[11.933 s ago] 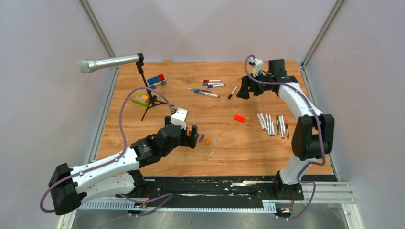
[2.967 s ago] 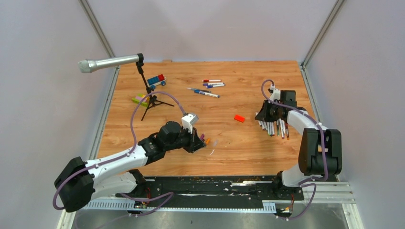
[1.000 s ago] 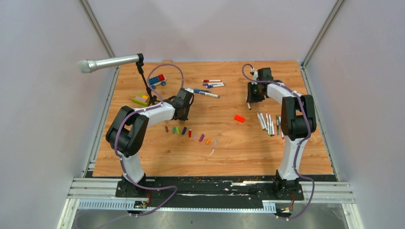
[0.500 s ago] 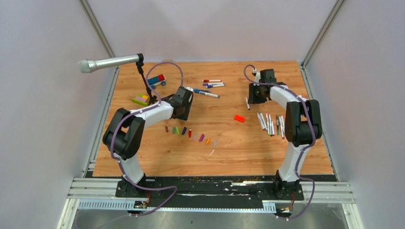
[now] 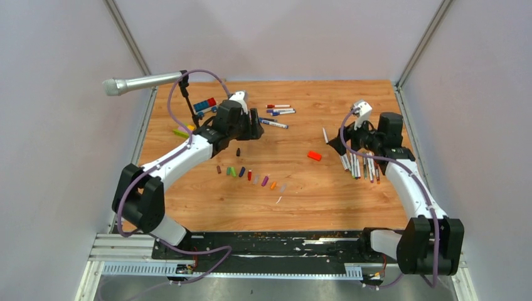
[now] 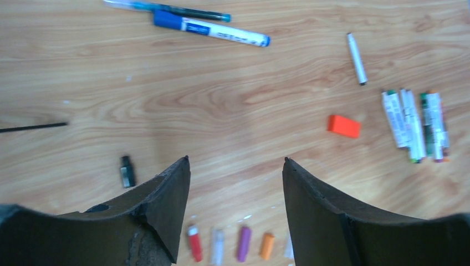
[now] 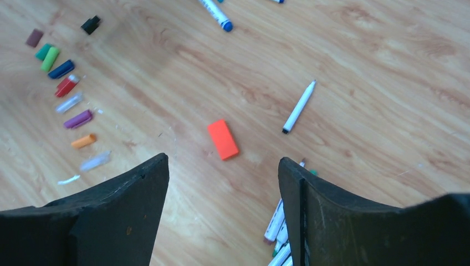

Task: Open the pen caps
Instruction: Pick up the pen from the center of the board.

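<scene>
Several pen caps lie in a row mid-table, from the brown cap [image 5: 218, 169] to the orange cap [image 5: 273, 185]. A black cap [image 5: 238, 152] lies apart, just behind the row. My left gripper [image 5: 256, 128] is open and empty above the table behind the black cap [image 6: 127, 171]. My right gripper [image 5: 339, 143] is open and empty, hovering at the left edge of a bunch of uncapped pens [image 5: 359, 164]. One loose uncapped pen [image 5: 325, 135] lies left of it. Capped pens [image 5: 279, 110] and a blue pen [image 5: 271, 123] lie at the back.
An orange-red block [image 5: 314, 155] lies between the cap row and the pen bunch. A grey microphone [image 5: 141, 82] on a black tripod [image 5: 196, 128] stands at the back left, with toy bricks [image 5: 205, 105] beside it.
The black cap now lies behind the row. My left gripper has moved toward the back. My right gripper has pulled back from the loose pen toward the pen bunch.
</scene>
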You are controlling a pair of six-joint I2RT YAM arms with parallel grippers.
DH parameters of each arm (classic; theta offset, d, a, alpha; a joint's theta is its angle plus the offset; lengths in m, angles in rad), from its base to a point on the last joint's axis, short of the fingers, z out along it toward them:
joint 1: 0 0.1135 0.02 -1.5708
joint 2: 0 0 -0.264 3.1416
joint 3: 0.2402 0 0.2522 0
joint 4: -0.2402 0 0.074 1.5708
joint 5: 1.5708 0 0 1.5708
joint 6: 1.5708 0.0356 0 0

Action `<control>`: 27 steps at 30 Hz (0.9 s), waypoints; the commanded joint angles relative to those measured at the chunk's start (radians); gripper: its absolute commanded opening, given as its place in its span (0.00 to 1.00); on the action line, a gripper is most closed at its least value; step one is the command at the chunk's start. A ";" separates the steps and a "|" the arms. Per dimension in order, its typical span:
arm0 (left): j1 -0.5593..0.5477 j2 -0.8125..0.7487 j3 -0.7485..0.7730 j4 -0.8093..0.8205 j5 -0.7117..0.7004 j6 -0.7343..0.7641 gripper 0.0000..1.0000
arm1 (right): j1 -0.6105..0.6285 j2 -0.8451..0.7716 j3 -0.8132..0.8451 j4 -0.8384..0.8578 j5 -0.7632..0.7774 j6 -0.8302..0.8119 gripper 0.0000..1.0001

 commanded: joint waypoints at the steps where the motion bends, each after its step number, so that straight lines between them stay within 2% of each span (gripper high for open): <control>1: 0.006 0.093 0.070 0.098 0.095 -0.219 0.70 | -0.085 -0.080 -0.122 0.134 -0.271 -0.047 0.72; 4: 0.003 0.191 0.177 0.030 0.054 -0.339 0.72 | -0.125 -0.089 -0.133 0.148 -0.311 -0.022 0.72; 7: -0.017 0.283 0.302 -0.095 -0.053 -0.421 0.72 | -0.152 -0.078 -0.125 0.140 -0.325 -0.013 0.72; 12: -0.067 0.476 0.643 -0.500 -0.330 -0.592 0.69 | -0.184 -0.073 -0.124 0.140 -0.330 0.006 0.72; 16: -0.069 0.657 0.911 -0.747 -0.398 -0.678 0.64 | -0.197 -0.075 -0.122 0.140 -0.334 0.013 0.72; 18: -0.070 0.687 0.947 -0.757 -0.391 -0.705 0.64 | -0.205 -0.077 -0.124 0.141 -0.337 0.016 0.72; 23: -0.070 0.697 0.892 -0.658 -0.369 -0.777 0.64 | -0.223 -0.076 -0.125 0.145 -0.341 0.025 0.72; 27: -0.070 0.746 0.907 -0.637 -0.364 -0.873 0.63 | -0.231 -0.074 -0.125 0.147 -0.342 0.029 0.72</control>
